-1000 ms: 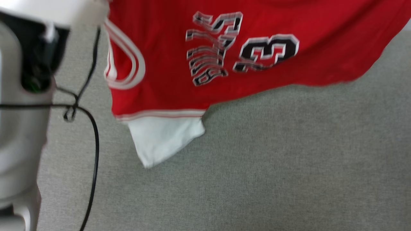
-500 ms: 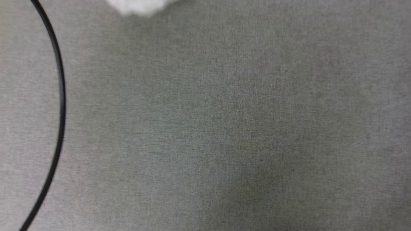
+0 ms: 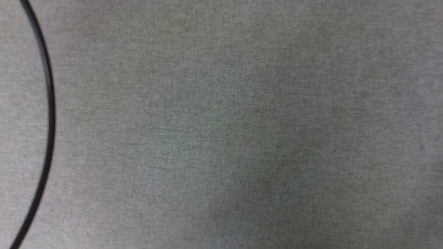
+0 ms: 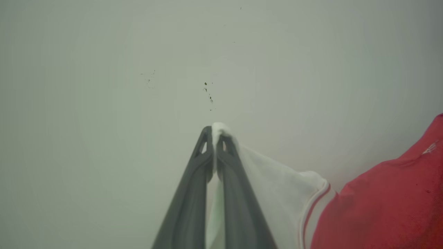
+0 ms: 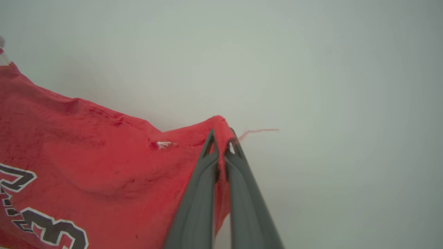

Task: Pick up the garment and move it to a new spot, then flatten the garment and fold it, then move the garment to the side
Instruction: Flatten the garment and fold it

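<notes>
Surface: a grey woven fabric [image 3: 242, 121] is recorded across the head view, flat and unwrinkled.
Cable: a black cable [image 3: 48, 114] is seen curving down the left side of that view, over the grey fabric.
Background: a pale plain surface [image 4: 104, 103] is seen behind the fingers in both wrist views; small dark specks [image 4: 208, 93] are noted on it.
Garment, location: the garment [image 5: 86, 155] is gripped at two places, one by each gripper.
Garment, direction: from the left fingertips the cloth runs to the lower right of that wrist view; from the right fingertips, to the lower left, where the black white-edged print [image 5: 52, 231] is seen. The long axis cannot be told.
Left gripper: the left gripper [image 4: 215, 133] is pinched tight on the white sleeve [image 4: 270, 180].
Right gripper: the right gripper [image 5: 221, 136] is clamped on a red edge; a loose red thread [image 5: 259, 131] trails beside the tips.
</notes>
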Robot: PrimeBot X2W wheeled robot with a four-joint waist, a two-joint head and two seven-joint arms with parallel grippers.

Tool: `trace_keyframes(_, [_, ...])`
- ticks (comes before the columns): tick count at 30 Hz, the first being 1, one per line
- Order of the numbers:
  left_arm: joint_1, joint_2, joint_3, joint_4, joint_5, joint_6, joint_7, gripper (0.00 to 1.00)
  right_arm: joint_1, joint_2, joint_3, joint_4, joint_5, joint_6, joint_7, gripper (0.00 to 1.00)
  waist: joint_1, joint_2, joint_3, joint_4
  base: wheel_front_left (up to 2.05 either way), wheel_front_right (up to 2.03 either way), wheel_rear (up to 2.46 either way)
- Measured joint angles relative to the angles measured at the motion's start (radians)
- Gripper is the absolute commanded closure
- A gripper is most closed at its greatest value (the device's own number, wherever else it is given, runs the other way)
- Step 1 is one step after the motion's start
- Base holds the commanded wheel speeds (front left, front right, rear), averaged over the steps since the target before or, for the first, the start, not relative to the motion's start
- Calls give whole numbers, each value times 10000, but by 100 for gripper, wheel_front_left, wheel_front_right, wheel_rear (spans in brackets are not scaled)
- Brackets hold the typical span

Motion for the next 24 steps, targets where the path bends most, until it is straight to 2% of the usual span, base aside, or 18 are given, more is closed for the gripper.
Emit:
trace_keyframes(7, [1759,309,-178,182,-435,-44,-627,100,1390,-339,1407,247,1108,0,-763,100,-1,0,267,-5,0,0,0])
trace_keyframes(14, [4519,604,-8,-949,-836,67,-849,100,3237,-955,2339,-303,2130,0,-1210,100,-1,0,-162,32,0,0,0])
trace_keyframes(20, [7719,949,203,-2537,-1108,579,-876,100,5375,-1452,2928,-949,2851,0,-1496,100,-2,0,-892,88,0,0,0])
trace_keyframes(21, [9477,1095,291,-3459,-1239,1020,-876,100,6567,-1710,3170,-1300,3064,0,-1578,100,-3,0,-1372,101,0,0,0])
trace_keyframes(24, [11270,1127,278,-4485,-1411,1513,-805,100,7752,-1868,3306,-1546,3160,0,-1580,100,-2,0,-1909,124,0,0,0])
